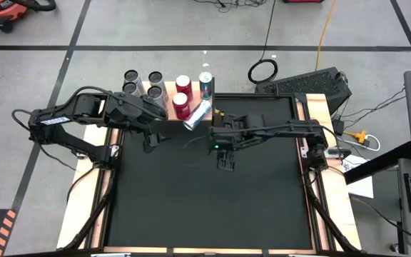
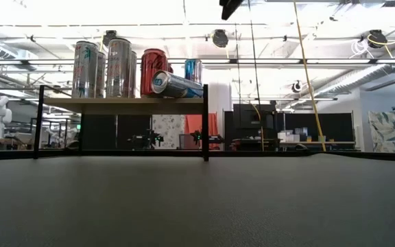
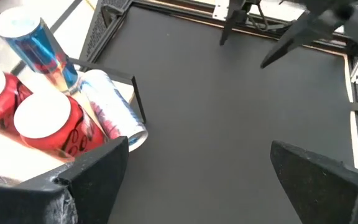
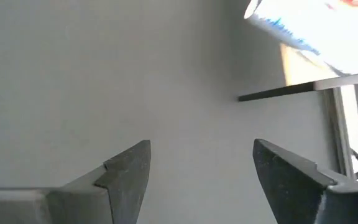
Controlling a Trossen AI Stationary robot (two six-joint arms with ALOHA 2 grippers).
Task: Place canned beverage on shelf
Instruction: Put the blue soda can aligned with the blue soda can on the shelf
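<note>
Silver can (image 1: pixel 198 114) lies tipped on the shelf (image 2: pixel 122 102) at its 3 o'clock end, beside upright cans. Right gripper (image 1: pixel 216 133) hovers at the can's 4 o'clock, jaws parted, empty. Left gripper (image 1: pixel 150 139) jaws wide, empty.

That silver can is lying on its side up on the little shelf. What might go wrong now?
The tipped silver can lies at the wooden shelf's end by the corner leg, so it may roll off. It also rests against the upright red can, so a nudge could topple others.
</note>
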